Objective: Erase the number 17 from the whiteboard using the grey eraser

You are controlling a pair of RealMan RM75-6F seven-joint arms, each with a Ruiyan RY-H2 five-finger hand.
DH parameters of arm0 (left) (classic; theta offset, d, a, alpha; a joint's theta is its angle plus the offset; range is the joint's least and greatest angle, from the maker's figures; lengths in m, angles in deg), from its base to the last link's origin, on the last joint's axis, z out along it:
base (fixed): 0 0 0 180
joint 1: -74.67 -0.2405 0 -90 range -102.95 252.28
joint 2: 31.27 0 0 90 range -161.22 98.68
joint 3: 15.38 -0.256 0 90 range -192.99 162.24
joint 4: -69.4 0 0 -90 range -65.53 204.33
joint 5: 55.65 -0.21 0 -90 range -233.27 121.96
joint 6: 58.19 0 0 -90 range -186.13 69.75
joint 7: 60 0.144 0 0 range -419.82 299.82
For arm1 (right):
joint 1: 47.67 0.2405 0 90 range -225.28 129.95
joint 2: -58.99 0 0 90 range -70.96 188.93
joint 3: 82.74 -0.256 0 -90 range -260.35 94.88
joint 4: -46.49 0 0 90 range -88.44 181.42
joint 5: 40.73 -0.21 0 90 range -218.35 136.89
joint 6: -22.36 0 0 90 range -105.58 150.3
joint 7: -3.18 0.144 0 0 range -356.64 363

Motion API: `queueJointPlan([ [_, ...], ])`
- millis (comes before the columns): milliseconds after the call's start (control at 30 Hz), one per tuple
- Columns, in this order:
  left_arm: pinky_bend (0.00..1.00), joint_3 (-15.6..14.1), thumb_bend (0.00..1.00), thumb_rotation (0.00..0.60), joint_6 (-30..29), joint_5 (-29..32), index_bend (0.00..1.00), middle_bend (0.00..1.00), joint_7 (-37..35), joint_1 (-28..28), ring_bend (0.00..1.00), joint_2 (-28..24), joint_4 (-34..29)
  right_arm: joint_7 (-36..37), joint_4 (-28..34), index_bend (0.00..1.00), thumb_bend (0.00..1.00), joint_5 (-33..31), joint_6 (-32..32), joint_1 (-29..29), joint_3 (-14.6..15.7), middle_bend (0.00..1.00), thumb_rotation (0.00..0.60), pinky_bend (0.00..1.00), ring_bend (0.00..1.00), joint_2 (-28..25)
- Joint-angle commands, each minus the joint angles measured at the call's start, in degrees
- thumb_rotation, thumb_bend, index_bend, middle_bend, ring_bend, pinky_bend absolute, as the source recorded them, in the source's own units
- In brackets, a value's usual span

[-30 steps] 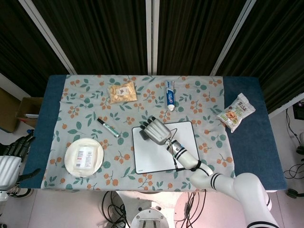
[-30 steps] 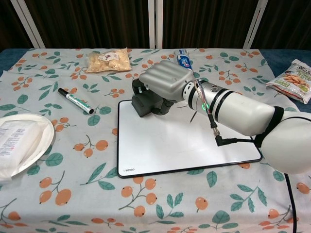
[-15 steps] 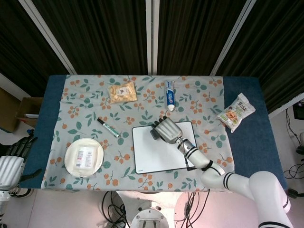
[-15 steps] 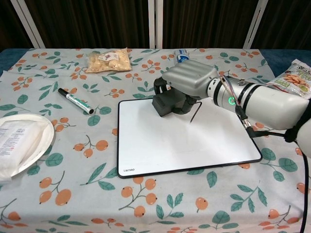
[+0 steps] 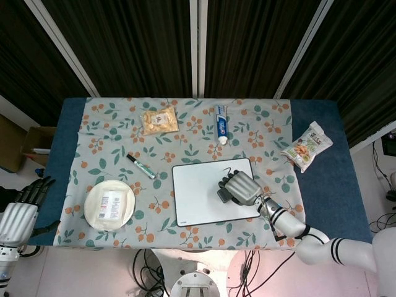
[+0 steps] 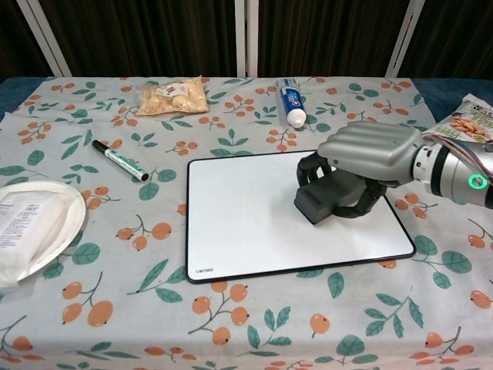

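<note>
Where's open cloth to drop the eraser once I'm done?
Open cloth lies in front of the whiteboard, along the near table edge, and between the marker and the snack bag. The robot hand holds the eraser on the board's right side; the plate fills the left.

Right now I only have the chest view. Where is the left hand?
Observer: The left hand hangs beside the table, off its near left corner, fingers apart, holding nothing.
Operator: Any ink on the whiteboard behind the right hand?
Observer: The head view shows a thin dark curved line on the whiteboard, just beyond the right hand holding the grey eraser. I cannot tell whether it is ink or a cable.
</note>
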Motion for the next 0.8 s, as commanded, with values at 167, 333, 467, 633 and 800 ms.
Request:
queueJointPlan([
  [167, 0.17, -0.02, 0.0, 0.6, 0.14, 0.09, 0.07, 0.06, 0.08, 0.03, 0.07, -0.06, -0.14, 1.44, -0.75, 0.83, 0.34, 1.36, 2.77, -1.28, -0.11, 0.71, 0.6, 0.77, 0.65, -0.04],
  [333, 0.17, -0.04, 0.0, 0.6, 0.33, 0.18, 0.07, 0.06, 0.17, 0.07, 0.07, 0.04, -0.01, 2.51, -4.5, 0.84, 0.34, -0.9, 2.51, -0.64, -2.62, 0.71, 0.6, 0.77, 0.65, 3.29],
  [467, 0.17, -0.02, 0.0, 0.599, 0.26, 0.17, 0.07, 0.06, 0.23, 0.08, 0.07, -0.08, -0.09, 1.77, -9.34, 0.84, 0.35, -0.78, 3.4, 0.77, -4.71, 0.71, 0.6, 0.77, 0.65, 6.76],
  [633, 0.17, 0.04, 0.0, 0.6, 0.17, 0.44, 0.07, 0.06, -0.15, -0.05, 0.07, -0.5, -0.31, 1.85, -18.37, 0.84, 0.35, -1.39, 3.37, 3.26, -7.51, 0.71, 0.6, 0.77, 0.65, 11.97],
  [800, 0.17, 0.12, 0.0, 0.6, -0.06, 0.51, 0.07, 0.06, -0.51, -0.15, 0.07, -0.7, -0.11, 3.72, -25.95, 0.84, 0.35, -2.21, 2.0, 5.39, -8.93, 0.71, 0.6, 0.77, 0.65, 16.28],
])
